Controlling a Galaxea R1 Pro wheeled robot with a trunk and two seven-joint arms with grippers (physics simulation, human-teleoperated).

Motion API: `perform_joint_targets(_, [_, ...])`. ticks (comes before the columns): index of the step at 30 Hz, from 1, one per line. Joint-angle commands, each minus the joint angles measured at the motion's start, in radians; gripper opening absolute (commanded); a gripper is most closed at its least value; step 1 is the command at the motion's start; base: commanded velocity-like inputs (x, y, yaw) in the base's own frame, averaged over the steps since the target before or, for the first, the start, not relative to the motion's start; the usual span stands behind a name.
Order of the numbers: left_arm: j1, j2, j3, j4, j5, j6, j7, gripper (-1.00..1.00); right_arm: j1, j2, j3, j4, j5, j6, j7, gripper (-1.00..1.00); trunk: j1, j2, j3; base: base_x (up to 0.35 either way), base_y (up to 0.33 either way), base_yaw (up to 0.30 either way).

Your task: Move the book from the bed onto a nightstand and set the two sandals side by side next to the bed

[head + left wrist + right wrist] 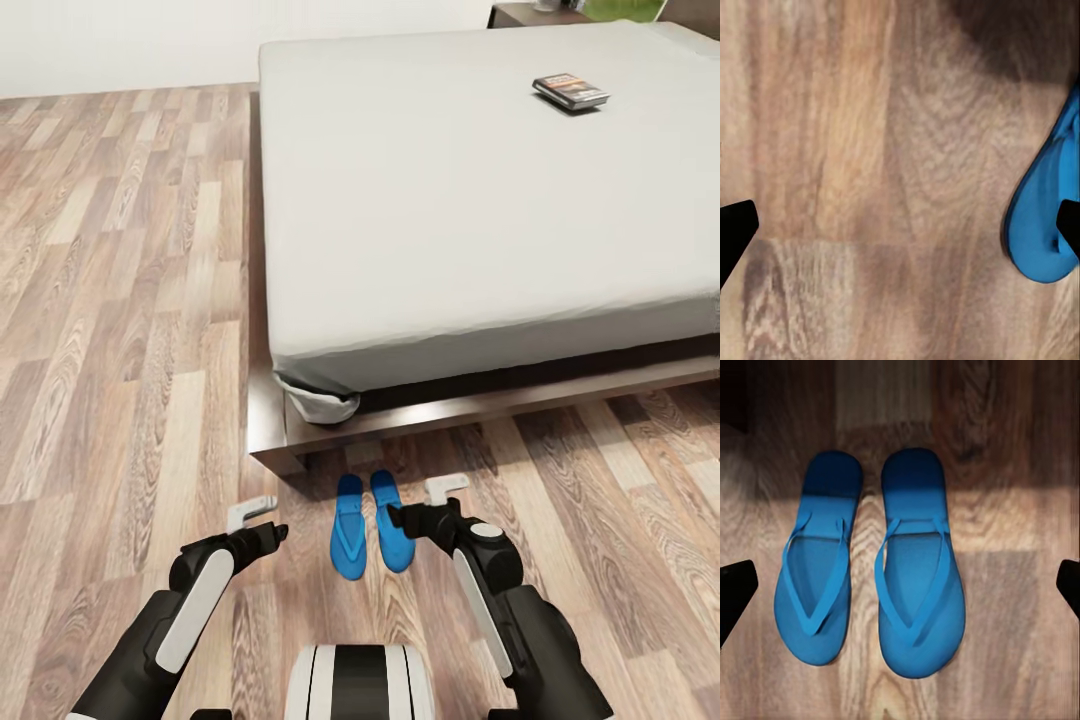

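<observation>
The two sandals are lying paired beside the bed; both grippers, left gripper and right gripper, are apparently gaping empty. The book is awaiting carrying to a nightstand.

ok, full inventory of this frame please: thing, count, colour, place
sandals: 2, bright blue, side by side on the floor just off the bed's near corner, between the two grippers; both seen from above in the right wrist view
book: 1, dark cover, lying flat on the mattress toward the far right
bed: 1, pale grey-white mattress on a dark brown frame
sheet bunch: 1, white, hanging at the mattress's near-left corner
dark wood furniture: 1, brown, partly cut off beyond the bed's far edge
floor: wood plank, brown
left gripper: 1, open, fingers black, over bare floor left of the sandals
right gripper: 1, open, over the floor right of the sandals
</observation>
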Motion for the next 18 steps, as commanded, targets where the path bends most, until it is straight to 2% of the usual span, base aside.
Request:
perform_joint_targets(1, [-0.001,0.001,-0.002,-0.001,0.01,0.001,0.01,1.0,0.0,0.0,-0.001,-0.001,-0.004,0.005,0.0,1.0,-0.001,0.0,0.003,0.0,0.0,0.0])
perform_joint_targets(7, [-0.001,0.001,-0.003,-0.002,0.01,0.002,0.009,1.0,0.027,-0.007,-0.002,-0.027,-0.004,0.005,-0.001,1.0,-0.003,0.001,0.027,0.0,0.0,0.0])
perform_joint_targets(13, [0.008,0.0,-0.007,-0.002,0.01,0.002,0.009,1.0,0.063,-0.045,-0.002,-0.112,-0.008,0.014,0.0,1.0,-0.006,0.003,0.05,0.0,0.0,0.0])
perform_joint_targets(18, [0.019,-0.001,-0.015,0.0,0.01,0.001,0.009,1.0,0.07,-0.058,-0.002,-0.134,-0.01,0.041,0.0,1.0,-0.008,0.004,0.069,0.0,0.0,0.0])
